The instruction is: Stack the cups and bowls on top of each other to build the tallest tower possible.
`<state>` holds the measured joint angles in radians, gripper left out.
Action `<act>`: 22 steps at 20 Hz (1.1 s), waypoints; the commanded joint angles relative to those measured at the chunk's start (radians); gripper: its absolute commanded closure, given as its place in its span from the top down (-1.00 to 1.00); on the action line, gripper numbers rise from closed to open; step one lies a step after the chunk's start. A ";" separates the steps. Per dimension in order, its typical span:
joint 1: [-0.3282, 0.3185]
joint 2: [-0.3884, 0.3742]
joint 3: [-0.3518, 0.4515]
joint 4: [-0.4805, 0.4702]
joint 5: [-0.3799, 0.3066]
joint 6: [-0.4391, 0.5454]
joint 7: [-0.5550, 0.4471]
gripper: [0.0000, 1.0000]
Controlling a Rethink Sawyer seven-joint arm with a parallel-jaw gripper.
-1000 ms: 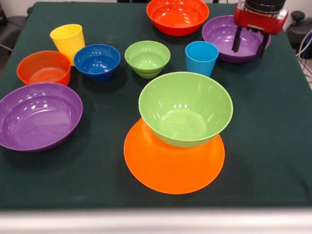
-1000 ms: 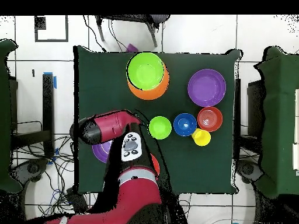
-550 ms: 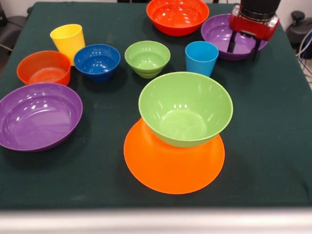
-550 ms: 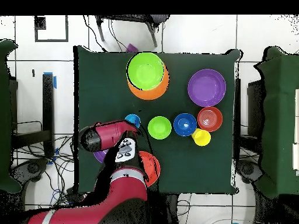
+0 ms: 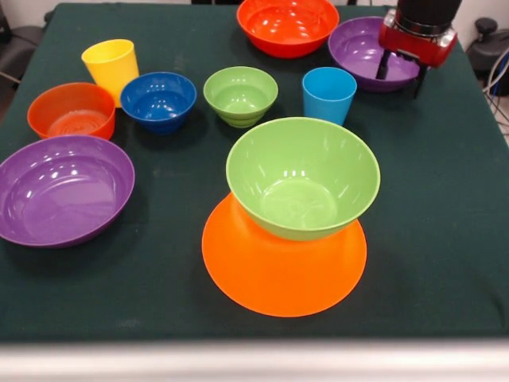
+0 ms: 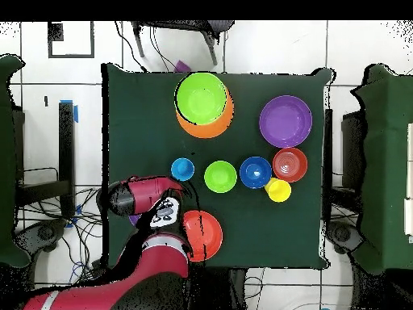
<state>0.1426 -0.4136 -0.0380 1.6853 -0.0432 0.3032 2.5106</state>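
- The tower (image 5: 296, 215) stands near the middle of the table's (image 5: 445, 239) front edge: a big orange bowl (image 5: 282, 267) turned upside down as a broad base, with a large green bowl (image 5: 303, 177) sitting upright on it, somewhat off-centre toward the back. A wide upturned base probably gives the steadiest footing for height.
- The other pieces lie unstacked in a loose row across the middle of the table, some close together or touching: yellow cup (image 5: 110, 67), small red-orange bowl (image 5: 71, 110), dark blue bowl (image 5: 158, 100), small green bowl (image 5: 240, 95), blue cup (image 5: 328, 94).
- A large purple bowl (image 5: 64, 188) sits at the left edge.
- A big red-orange bowl (image 5: 288, 25) and a second purple bowl (image 5: 371, 52) sit side by side at the back edge, toward the right corner.
- The gripper (image 5: 399, 74) hangs at the second purple bowl's right rim, its two dark fingers (image 5: 383, 65) spread fairly wide and pointing down; one seems to reach inside the bowl, the other outside the rim. Whether they touch it cannot be told.
- The red wrist is upright above the fingers; from overhead the arm (image 6: 149, 196) lies bent across that corner and hides the bowl.
- Nothing is held; a rim grasp on this bowl looks like the step in hand.
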 commanded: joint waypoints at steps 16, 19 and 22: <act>0.061 0.000 -0.047 -0.063 0.083 0.153 0.052 -1.00; 0.073 -0.028 -0.060 -0.071 0.100 0.194 0.077 -1.00; 0.060 -0.050 -0.056 -0.095 0.107 0.253 0.072 -1.00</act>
<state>0.2113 -0.4517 -0.1248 1.6838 0.0325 0.4298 2.5106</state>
